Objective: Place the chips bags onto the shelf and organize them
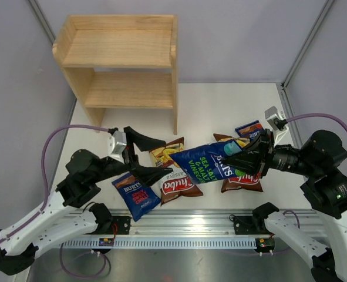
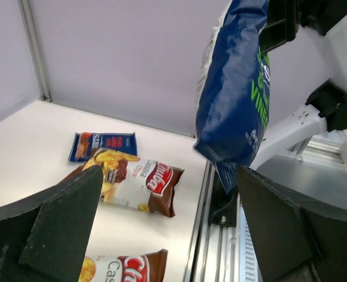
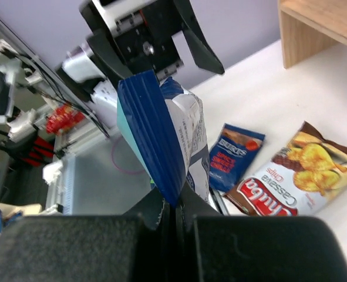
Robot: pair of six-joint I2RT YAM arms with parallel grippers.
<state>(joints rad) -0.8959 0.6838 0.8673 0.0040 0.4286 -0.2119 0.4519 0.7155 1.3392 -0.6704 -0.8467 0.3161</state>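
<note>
My right gripper (image 1: 249,157) (image 3: 176,205) is shut on one end of a blue chips bag with green text (image 1: 205,164) (image 3: 161,129) (image 2: 235,88), holding it above the table. My left gripper (image 1: 155,158) (image 2: 168,176) is open at the bag's free end, which hangs just beyond the fingertips without touching. On the table lie a red-label blue bag (image 1: 136,195) (image 3: 232,155), two brown-and-cream bags (image 1: 179,187) (image 1: 241,182) and another blue bag (image 1: 248,129) (image 2: 103,144). The wooden shelf (image 1: 117,59) stands bare at the far left.
A metal rail (image 1: 179,226) (image 2: 220,252) runs along the near edge between the arm bases. Purple walls close in the table at the back and sides. Purple cables (image 1: 56,141) loop beside each arm.
</note>
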